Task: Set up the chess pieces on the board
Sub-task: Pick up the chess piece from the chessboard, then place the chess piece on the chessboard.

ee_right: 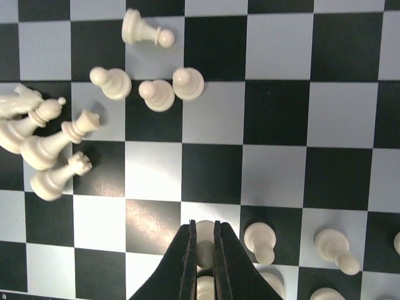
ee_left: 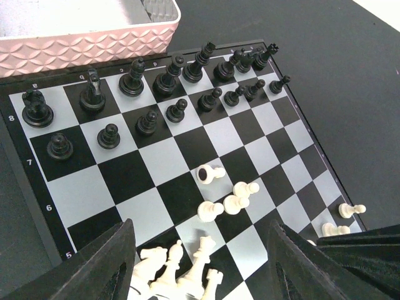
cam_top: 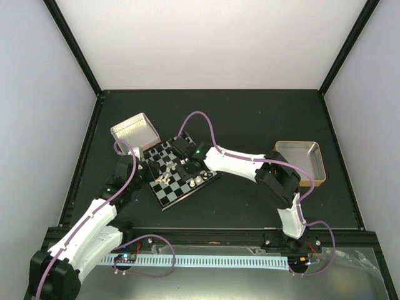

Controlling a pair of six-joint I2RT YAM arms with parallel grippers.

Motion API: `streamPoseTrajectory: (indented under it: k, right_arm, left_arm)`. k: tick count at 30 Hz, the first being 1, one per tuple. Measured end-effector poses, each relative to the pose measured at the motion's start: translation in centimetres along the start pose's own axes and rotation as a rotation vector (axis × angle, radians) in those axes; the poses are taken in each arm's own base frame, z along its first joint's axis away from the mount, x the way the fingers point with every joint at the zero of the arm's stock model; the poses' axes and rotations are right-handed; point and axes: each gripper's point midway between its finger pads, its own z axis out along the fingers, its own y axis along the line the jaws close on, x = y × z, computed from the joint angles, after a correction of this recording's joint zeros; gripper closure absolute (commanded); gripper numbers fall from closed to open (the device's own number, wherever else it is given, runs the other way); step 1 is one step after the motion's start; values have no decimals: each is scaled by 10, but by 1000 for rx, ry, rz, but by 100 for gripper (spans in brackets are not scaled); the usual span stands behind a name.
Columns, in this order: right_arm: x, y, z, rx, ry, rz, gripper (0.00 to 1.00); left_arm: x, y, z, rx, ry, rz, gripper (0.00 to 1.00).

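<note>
Right wrist view, nearest us: right hand [ee_right: 204, 228] clenched tight, tips straight over a standing white pawn [ee_right: 204, 240]. We can't tell whether it pinches the pawn's head or only covers it.

- The board [ee_right: 275, 169] sits on the table [cam_top: 250, 119], left of centre, between the two arms.
- The black pieces [ee_left: 169, 78] already stand in the two far rows.
- Some whites already stand in rows at the board's edge; the rest are loose on the near half.

The relation that matters:
- From the right hand, the heap of toppled white pieces [ee_right: 47, 147] lies at 10 o'clock, well apart.
- The heap's long axes run roughly 8 to 2 o'clock.
- The right fingers close along 9 to 3, nearly down those stems, so we judge that arm would need a wrist turn to take one across the waist.
- A cluster of three pawns [ee_right: 156, 94] is at 11 o'clock, and a toppled one is beyond it at 12.
- An upright pawn [ee_right: 259, 240] is just beside the tips at 3 o'clock.

Left hand [ee_left: 201, 222] is released, fingers wide, nothing between them. In its own view the heap sits directly below, at 6 o'clock, inside the finger span, with stems closer to 7 to 1. So the left arm is nearer and better lined up for the heap.

Our call:
- The left arm takes the heap.
- The right arm deals with the pawn row at its tips.
- Risk: the pieces are touching, so a grab may drag a neighbour.
</note>
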Motion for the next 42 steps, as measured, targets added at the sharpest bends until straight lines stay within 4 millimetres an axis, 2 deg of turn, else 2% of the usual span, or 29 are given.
streamPoseTrajectory:
  k: [8,13,16,20,27,42]
  right_arm:
    - [11,0,0,11,50,-25,92]
    - [15,2,10,12,76,-46,92]
    - [21,3,16,9,100,-51,88]
    - [19,4,15,7,98,-57,82]
    - [18,4,14,8,97,-55,77]
    - [14,-3,9,48,80,-45,78]
  left_arm:
    - [1,1,0,-2,3,0,40]
    - [1,1,0,-2,3,1,40]
    - [1,1,0,-1,3,1,40]
    - [1,1,0,-1,2,2,40]
    - [3,2,0,-3,4,5,40]
    - [3,2,0,0,1,9,40]
